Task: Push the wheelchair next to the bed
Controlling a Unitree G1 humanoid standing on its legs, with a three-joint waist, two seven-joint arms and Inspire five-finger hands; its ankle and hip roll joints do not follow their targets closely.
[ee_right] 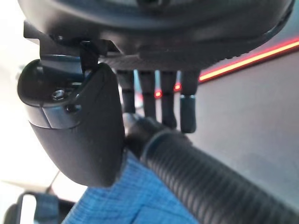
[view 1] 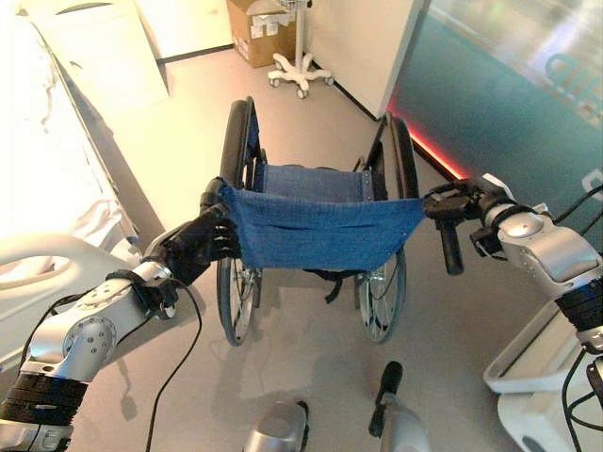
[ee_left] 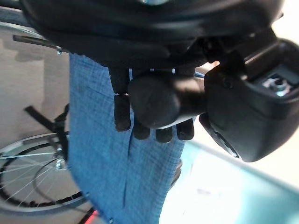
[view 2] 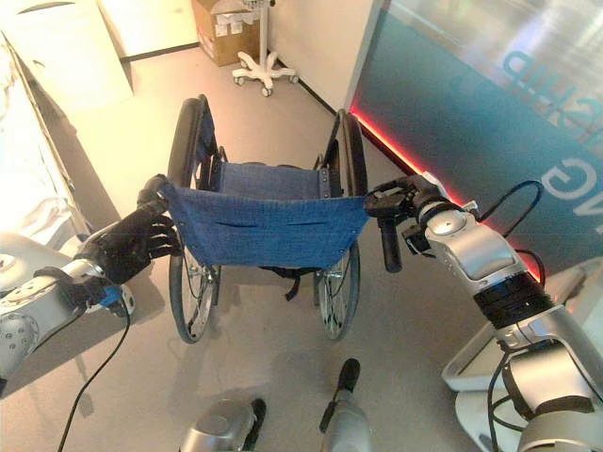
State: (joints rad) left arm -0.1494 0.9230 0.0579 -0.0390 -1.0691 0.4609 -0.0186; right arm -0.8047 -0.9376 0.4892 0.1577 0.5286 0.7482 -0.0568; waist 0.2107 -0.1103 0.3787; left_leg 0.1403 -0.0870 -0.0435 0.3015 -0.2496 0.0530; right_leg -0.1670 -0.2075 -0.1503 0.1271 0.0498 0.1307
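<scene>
Strong light floods in from the robot's left, washing the bed out to near white with its detail lost in glare. The floor is unevenly lit, with soft shadows under the wheelchair. A red light strip glows along the base of the teal wall, which carries pale reflections. In the wrist views the close dark hands are underexposed and blurred.

Both arms reach forward, far apart. The left hand has its fingers curled shut; the right hand likewise curls in a grip.
</scene>
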